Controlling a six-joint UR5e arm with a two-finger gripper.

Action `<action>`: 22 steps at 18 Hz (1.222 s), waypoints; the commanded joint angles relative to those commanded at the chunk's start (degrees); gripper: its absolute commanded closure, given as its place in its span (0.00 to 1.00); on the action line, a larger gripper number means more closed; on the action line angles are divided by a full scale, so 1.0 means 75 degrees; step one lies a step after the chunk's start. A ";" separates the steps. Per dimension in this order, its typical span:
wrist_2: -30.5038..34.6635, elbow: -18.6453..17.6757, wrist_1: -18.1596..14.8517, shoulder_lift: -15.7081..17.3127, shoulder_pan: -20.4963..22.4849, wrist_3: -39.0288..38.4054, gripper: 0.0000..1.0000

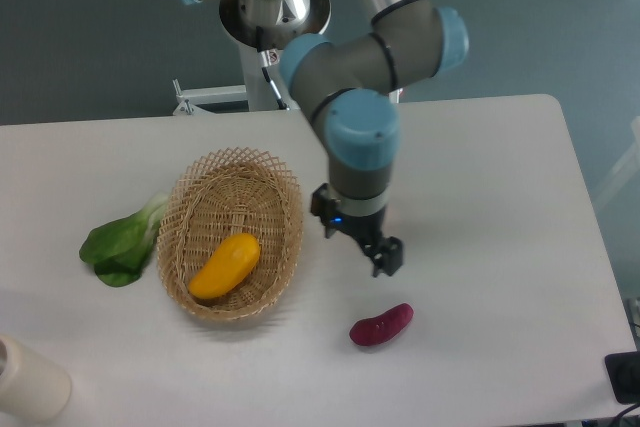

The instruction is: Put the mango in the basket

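the mango (pixel 224 266) lies inside the basket (pixel 282 185), resting on the woven floor toward the near end. it is a smooth, elongated fruit, bright yellow along most of its length and shading to a deeper orange at its lower left tip, set on a diagonal with its upper end pointing toward the basket's right wall. nothing touches it. the basket is an oval, shallow, tan wicker piece with an open-weave rim, standing on the white table (pixel 480 167).

the end effector (pixel 384 257) hangs to the right of the basket, apart from it, above bare table and just above the purple sweet potato (pixel 381 325). it carries nothing; from this angle i cannot tell how wide its fingers stand.

a leafy green vegetable (pixel 122 244) lies just left of the basket, and a pale cylinder (pixel 28 379) sits at the lower left corner.
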 joint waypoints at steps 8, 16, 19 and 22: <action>0.0152 0.0317 -0.0035 -0.0247 0.0762 0.0643 0.00; 0.0164 0.0387 0.0012 -0.0306 0.0950 0.0691 0.00; 0.0153 0.0435 -0.0023 -0.0329 0.1090 0.1028 0.00; 0.0269 0.0423 -0.0047 -0.0341 0.1313 0.1675 0.00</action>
